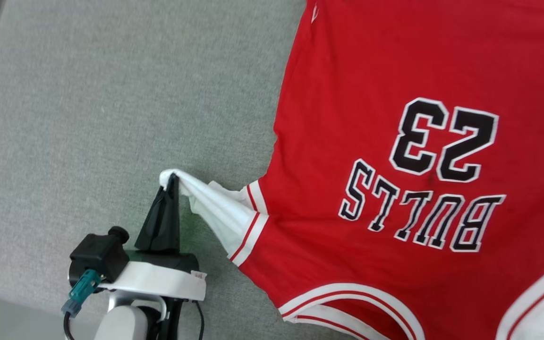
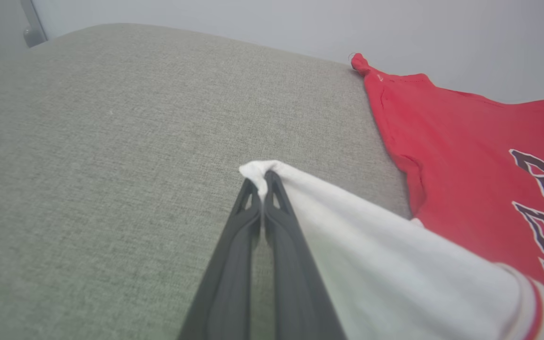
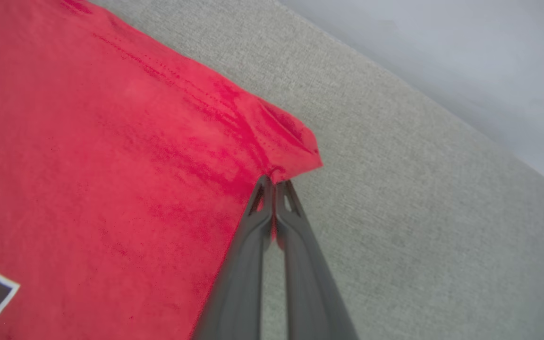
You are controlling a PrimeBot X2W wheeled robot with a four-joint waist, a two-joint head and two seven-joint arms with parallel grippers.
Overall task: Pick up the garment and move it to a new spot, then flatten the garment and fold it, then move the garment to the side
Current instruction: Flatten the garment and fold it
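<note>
a: two end effectors, and you have both clamped on cloth. your left end effector [image 1: 173,182] pinches the tip of the white sleeve [image 1: 215,208], which is drawn out taut, away from the "bulls" lettering [image 1: 423,212], to the lettering's left in the head view.
b: agreed. your garment [image 1: 395,71] lies spread on the grey surface [image 1: 88,118], lettering face up. your right end effector [image 3: 274,182] has its fingers pressed together on a red stitched corner, well apart from the lettering. the cloth puckers a little just beside the tips.
</note>
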